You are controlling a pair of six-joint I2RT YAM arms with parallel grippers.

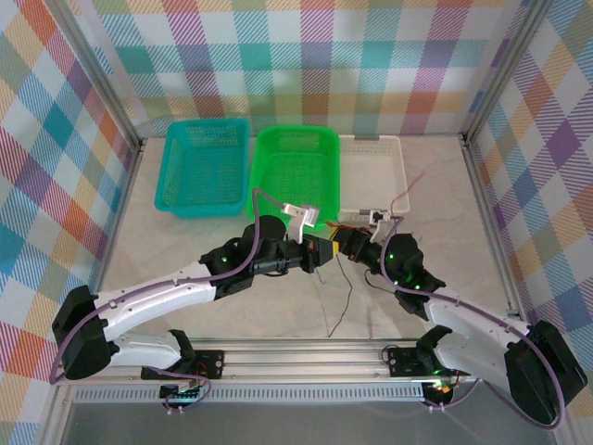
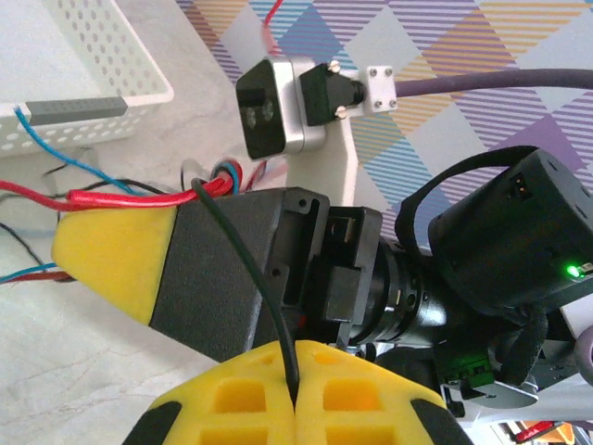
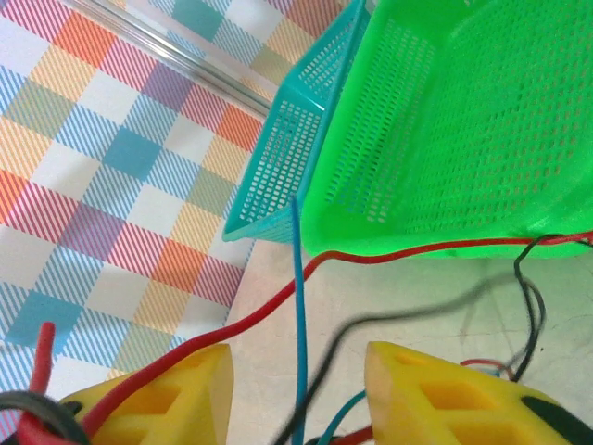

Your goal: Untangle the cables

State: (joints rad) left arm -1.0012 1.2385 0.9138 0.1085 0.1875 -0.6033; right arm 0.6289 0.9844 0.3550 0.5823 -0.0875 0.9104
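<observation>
Both grippers are nosed into the cables [image 1: 341, 297] at mid-surface [image 1: 167, 241], just off the green basket's [image 3: 445, 120] near edge.
My left gripper [image 2: 295, 371] is pressed together on one black cable [image 2: 246, 260]. My right gripper [image 3: 296, 371] is spread, with a blue cable [image 3: 298, 278] and red and black strands running through the gap. Closing there would, I judge, catch several at once, and pulling apart would cinch the knot. Red strands draped over the right gripper could drag the bunch or tear the black cable loose.

Three baskets (teal [image 1: 202, 167], green [image 1: 295, 171], white [image 1: 371, 176]), two arms [image 1: 157, 297] [image 1: 473, 320], one cable tangle [image 2: 111, 197].
</observation>
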